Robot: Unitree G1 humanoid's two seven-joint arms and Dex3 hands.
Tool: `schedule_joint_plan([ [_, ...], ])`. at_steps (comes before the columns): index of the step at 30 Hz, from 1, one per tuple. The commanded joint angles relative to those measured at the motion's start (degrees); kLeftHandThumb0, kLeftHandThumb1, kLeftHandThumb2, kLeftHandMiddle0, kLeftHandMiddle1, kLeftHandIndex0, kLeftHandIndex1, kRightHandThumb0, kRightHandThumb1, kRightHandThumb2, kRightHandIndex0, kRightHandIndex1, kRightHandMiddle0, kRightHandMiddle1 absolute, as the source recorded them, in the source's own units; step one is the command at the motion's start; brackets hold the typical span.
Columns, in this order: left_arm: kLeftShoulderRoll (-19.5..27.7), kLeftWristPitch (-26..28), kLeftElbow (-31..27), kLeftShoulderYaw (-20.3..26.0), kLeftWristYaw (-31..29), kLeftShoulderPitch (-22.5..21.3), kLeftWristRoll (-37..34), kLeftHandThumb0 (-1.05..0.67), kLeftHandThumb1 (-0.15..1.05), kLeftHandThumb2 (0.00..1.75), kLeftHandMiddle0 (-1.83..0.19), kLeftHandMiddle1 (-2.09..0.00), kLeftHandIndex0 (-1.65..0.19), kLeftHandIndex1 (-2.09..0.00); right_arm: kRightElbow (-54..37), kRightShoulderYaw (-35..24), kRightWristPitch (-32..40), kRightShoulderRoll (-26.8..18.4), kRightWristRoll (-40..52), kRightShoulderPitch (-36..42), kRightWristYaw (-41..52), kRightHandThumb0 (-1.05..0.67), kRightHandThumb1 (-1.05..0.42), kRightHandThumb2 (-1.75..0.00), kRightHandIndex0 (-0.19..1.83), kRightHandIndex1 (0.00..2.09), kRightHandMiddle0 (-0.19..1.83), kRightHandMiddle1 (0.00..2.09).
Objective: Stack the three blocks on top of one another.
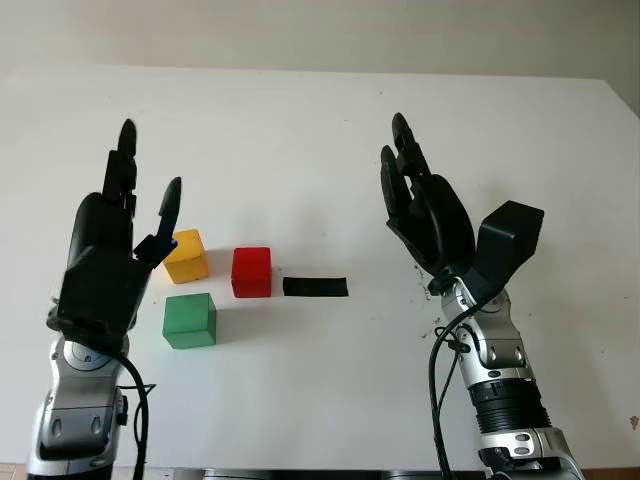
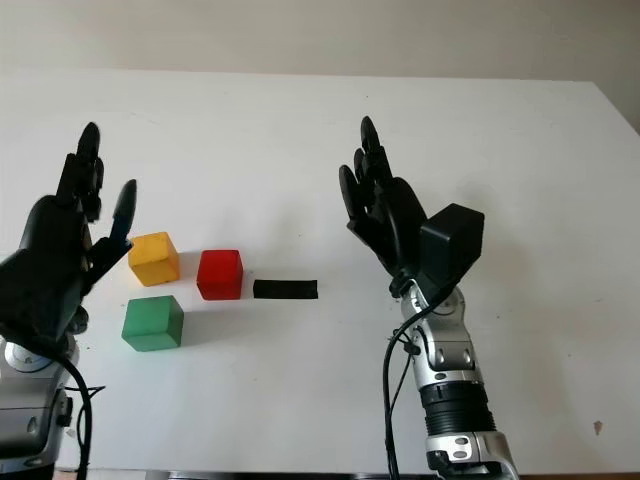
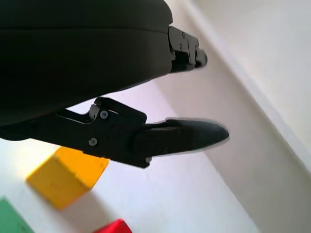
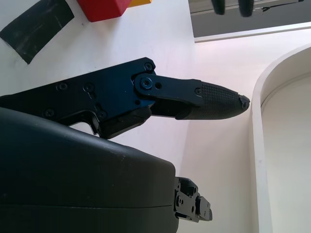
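The two head views looked forward and down over the white table (image 1: 320, 110) from slightly offset spots, sharing the whole scene: yellow block (image 1: 186, 256), red block (image 1: 251, 272), green block (image 1: 189, 320) and black tape strip (image 1: 315, 287). The left wrist camera sat very close behind the left hand (image 1: 105, 250), facing the far edge past the yellow block. The right wrist camera sat equally close to the right hand (image 2: 385, 215), catching the red block and tape.

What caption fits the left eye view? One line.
Open left hand and right hand above table; yellow, red, green blocks unstacked.
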Motion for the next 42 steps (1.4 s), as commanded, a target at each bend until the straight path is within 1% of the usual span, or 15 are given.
schedule_joint_plan([
  [1, 6.36, 2.93, -4.59, -1.46, -6.18, -2.31, 3.33, -0.63, 1.03, 0.11, -0.12, -0.06, -0.28, -0.21, -1.13, -0.03, -1.06, -0.16, 0.07, -0.12, 0.00, -0.78, -1.05, -0.52, -0.19, 0.00, -0.19, 0.00],
  [3, 11.31, 4.80, -6.02, -2.10, -12.46, -5.10, 5.42, -0.65, 1.03, 0.08, -0.10, -0.04, -0.29, -0.21, -0.92, 0.14, -1.34, -0.02, -0.21, -0.24, -0.22, -0.78, -1.05, -0.52, -0.19, 0.00, -0.19, 0.00],
  [5, 15.20, 5.69, -5.46, -3.27, -17.66, -8.72, 6.62, -0.69, 0.99, 0.05, -0.09, -0.04, -0.32, -0.20, -0.59, 0.32, -1.70, 0.22, -0.44, -0.26, -0.43, -0.78, -1.05, -0.52, -0.19, 0.00, -0.19, 0.00],
  [8, 18.46, 7.56, -4.35, -6.55, -23.34, -13.03, 9.82, -0.71, 0.95, 0.04, -0.07, -0.04, -0.33, -0.18, -1.13, 0.51, -1.51, 0.78, -0.16, 0.26, -0.61, -0.77, -1.05, -0.53, -0.19, 0.00, -0.19, 0.00],
  [9, 18.88, 8.05, -4.13, -7.46, -24.53, -13.85, 10.77, -0.70, 0.94, 0.04, -0.06, -0.04, -0.33, -0.17, -1.38, 0.51, -1.42, 0.94, 0.06, 0.46, -0.58, -0.77, -1.05, -0.53, -0.19, 0.00, -0.19, 0.00],
  [13, 20.04, 5.22, -1.69, -10.98, -25.63, -15.51, 15.25, -0.72, 0.95, 0.05, -0.06, -0.05, -0.33, -0.14, -2.35, 0.56, -1.10, 1.21, 0.26, 1.30, -0.59, -0.75, -1.05, -0.53, -0.19, 0.00, -0.19, 0.00],
  [15, 20.44, 4.26, -0.21, -12.81, -27.33, -16.48, 17.02, -0.72, 0.97, 0.06, -0.05, -0.04, -0.34, -0.13, -2.40, 0.56, -1.21, 1.08, 0.04, 1.48, -0.66, -0.75, -1.05, -0.53, -0.19, 0.00, -0.19, 0.00],
  [17, 20.88, 3.62, 1.11, -15.14, -29.81, -18.13, 19.36, -0.73, 0.97, 0.06, -0.04, -0.04, -0.34, -0.13, -2.50, 0.49, -0.94, 0.92, -0.15, 1.64, -0.88, -0.75, -1.05, -0.53, -0.19, 0.00, -0.19, 0.00],
  [20, 20.94, 3.05, 2.12, -16.94, -32.82, -20.19, 21.50, -0.73, 0.95, 0.05, -0.03, -0.04, -0.36, -0.12, -2.74, 0.53, -0.66, 0.91, -0.19, 1.81, -1.04, -0.75, -1.05, -0.53, -0.19, 0.00, -0.19, 0.00],
  [24, 21.03, 0.62, 4.51, -20.39, -36.84, -24.46, 25.12, -0.78, 0.98, 0.06, -0.04, -0.05, -0.43, -0.14, -2.83, 0.63, -0.71, 1.12, -0.39, 1.93, -1.51, -0.76, -1.05, -0.52, -0.19, 0.00, -0.19, 0.00],
  [28, 20.32, -0.93, 5.10, -21.48, -38.96, -26.00, 27.15, -0.82, 1.00, 0.06, -0.07, -0.06, -0.47, -0.16, -3.44, 0.87, -0.65, 1.44, -0.51, 2.36, -2.07, -0.76, -1.05, -0.53, -0.19, 0.00, -0.19, 0.00],
  [30, 19.93, -1.08, 5.04, -21.94, -40.52, -26.41, 27.72, -0.86, 1.02, 0.07, -0.06, -0.06, -0.47, -0.15, -3.59, 0.81, -0.51, 1.59, -0.23, 2.48, -2.20, -0.74, -1.05, -0.53, -0.19, 0.00, -0.19, 0.00],
  [36, 19.08, -0.17, 4.47, -21.74, -45.79, -25.90, 26.92, -0.93, 1.02, 0.06, -0.05, -0.05, -0.44, -0.13, -3.64, 1.10, -0.54, 1.58, -0.89, 2.35, -3.06, -0.74, -1.05, -0.53, -0.19, 0.00, -0.19, 0.00],
  [42, 19.01, 1.66, 2.28, -21.37, -51.22, -24.78, 25.52, -1.01, 1.05, 0.06, -0.04, -0.05, -0.42, -0.11, -2.86, 1.20, -1.36, 1.56, -1.02, 1.73, -3.05, -0.75, -1.05, -0.54, -0.19, 0.00, -0.19, 0.00],
])
